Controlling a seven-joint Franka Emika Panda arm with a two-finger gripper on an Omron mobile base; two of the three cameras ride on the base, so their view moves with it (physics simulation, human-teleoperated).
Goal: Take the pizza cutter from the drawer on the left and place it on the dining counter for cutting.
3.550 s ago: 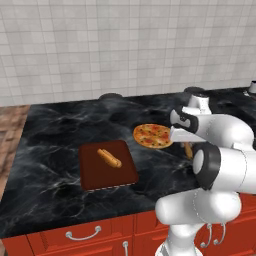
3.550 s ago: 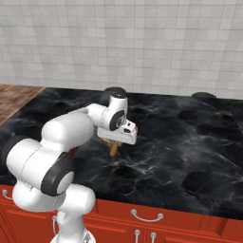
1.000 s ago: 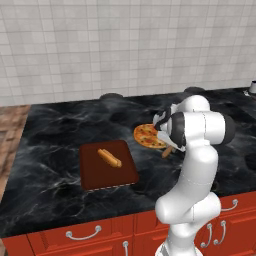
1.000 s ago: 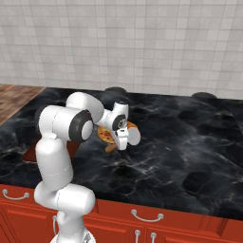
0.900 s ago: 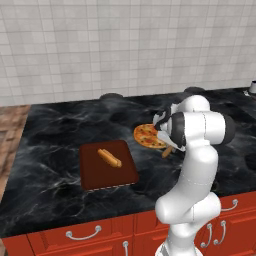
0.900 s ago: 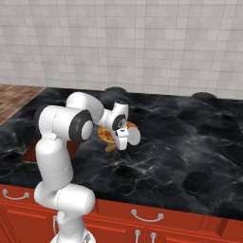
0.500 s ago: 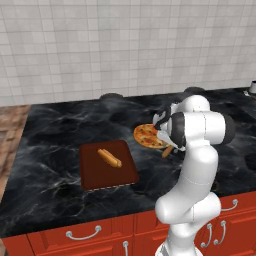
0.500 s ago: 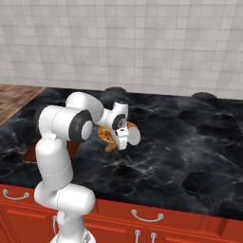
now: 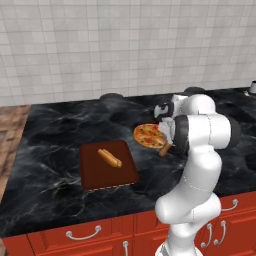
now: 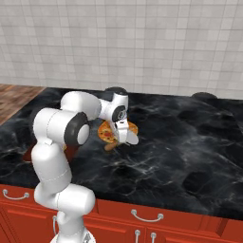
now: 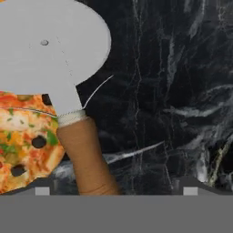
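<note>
Small pizza cutter (image 11: 68, 86) with round silver-grey wheel and short brown wooden handle, lying on the black veined marble surface (image 11: 173, 91), wheel overlapping the edge of the round topped pizza (image 11: 22, 141). Tool (image 11: 113, 189) above the handle, fingertips (image 11: 191, 185) spread wide apart, gripping nothing.

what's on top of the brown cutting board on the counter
One bread roll lies on the brown cutting board, toward its back half. The rest of the board's top is bare. In the right base view the arm covers most of the board, so that view adds nothing.
</note>
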